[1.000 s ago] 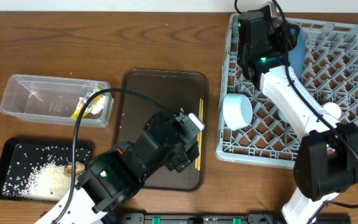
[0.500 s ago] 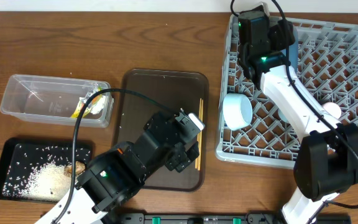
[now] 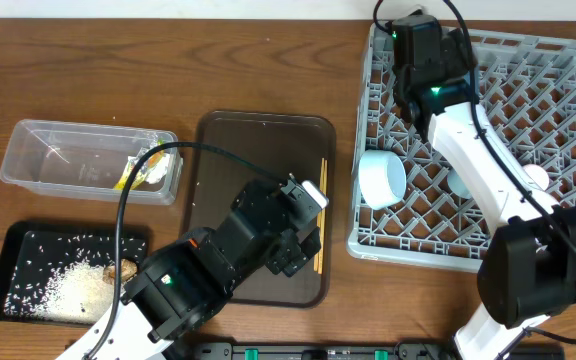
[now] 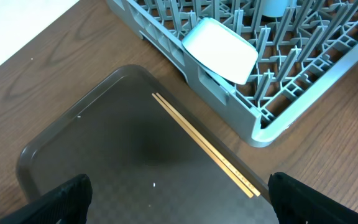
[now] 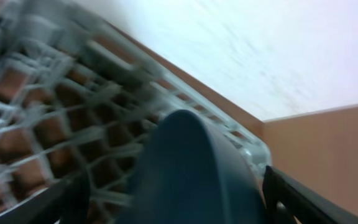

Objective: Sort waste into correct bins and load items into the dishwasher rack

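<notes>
The grey dishwasher rack [image 3: 568,250] fills the right side. My right gripper [image 3: 430,55] is over its back left corner. In the right wrist view its fingers [image 5: 179,202] are spread wide, with the dark blue plate [image 5: 191,168] standing between them. A light blue bowl [image 3: 381,178] lies on its side in the rack and also shows in the left wrist view [image 4: 219,50]. The chopsticks [image 3: 320,215] lie along the right edge of the brown serving tray [image 3: 258,140]. My left gripper [image 4: 179,202] is open and empty above that tray, with the chopsticks [image 4: 204,143] in view between its fingers.
The clear tub [image 3: 28,165] at the left holds a yellow-green wrapper [image 3: 131,175] and white paper [image 3: 158,170]. The black tray [image 3: 18,245] at front left holds rice [image 3: 58,285] and a brown lump [image 3: 120,270]. Two small cups [image 3: 535,177] sit in the rack.
My right gripper has shifted slightly right over the rack's back corner, and the plate's blue face, plain from overhead before, is now almost hidden. The left arm has not moved.
</notes>
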`<state>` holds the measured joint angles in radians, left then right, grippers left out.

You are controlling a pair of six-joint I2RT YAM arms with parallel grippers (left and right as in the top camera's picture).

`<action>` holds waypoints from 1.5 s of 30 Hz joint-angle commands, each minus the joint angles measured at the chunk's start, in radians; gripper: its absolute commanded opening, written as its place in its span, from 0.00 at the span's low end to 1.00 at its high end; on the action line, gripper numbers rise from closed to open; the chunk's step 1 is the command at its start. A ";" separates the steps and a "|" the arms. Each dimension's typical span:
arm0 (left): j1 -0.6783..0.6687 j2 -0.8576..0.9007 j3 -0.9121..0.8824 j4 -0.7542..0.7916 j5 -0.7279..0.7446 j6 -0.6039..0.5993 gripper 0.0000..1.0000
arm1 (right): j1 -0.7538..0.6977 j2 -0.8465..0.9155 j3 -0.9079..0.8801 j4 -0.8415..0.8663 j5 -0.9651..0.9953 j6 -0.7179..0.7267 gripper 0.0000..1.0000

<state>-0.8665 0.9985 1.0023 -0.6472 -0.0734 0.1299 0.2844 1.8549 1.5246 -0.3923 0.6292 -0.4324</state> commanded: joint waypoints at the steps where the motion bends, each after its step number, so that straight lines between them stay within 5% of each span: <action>1: 0.002 -0.009 0.017 0.000 0.013 -0.013 0.91 | -0.013 0.046 -0.047 -0.078 -0.192 0.083 0.80; 7: 0.002 -0.009 0.017 0.000 0.013 -0.013 0.91 | -0.009 0.046 -0.047 -0.173 -0.193 0.097 0.82; 17: 0.002 -0.009 0.017 0.000 0.013 -0.013 0.91 | -0.034 0.038 -0.047 -0.072 -0.181 0.148 0.87; 23: 0.002 -0.009 0.017 0.000 0.013 -0.013 0.91 | -0.034 -0.035 -0.046 -0.037 -0.182 0.148 0.99; 45: 0.002 -0.009 0.017 0.000 0.013 -0.013 0.91 | 0.004 -0.275 -0.046 -0.066 -0.337 0.257 0.99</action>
<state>-0.8658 0.9985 1.0023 -0.6472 -0.0662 0.1299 0.2775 1.6047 1.4811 -0.4530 0.3088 -0.2264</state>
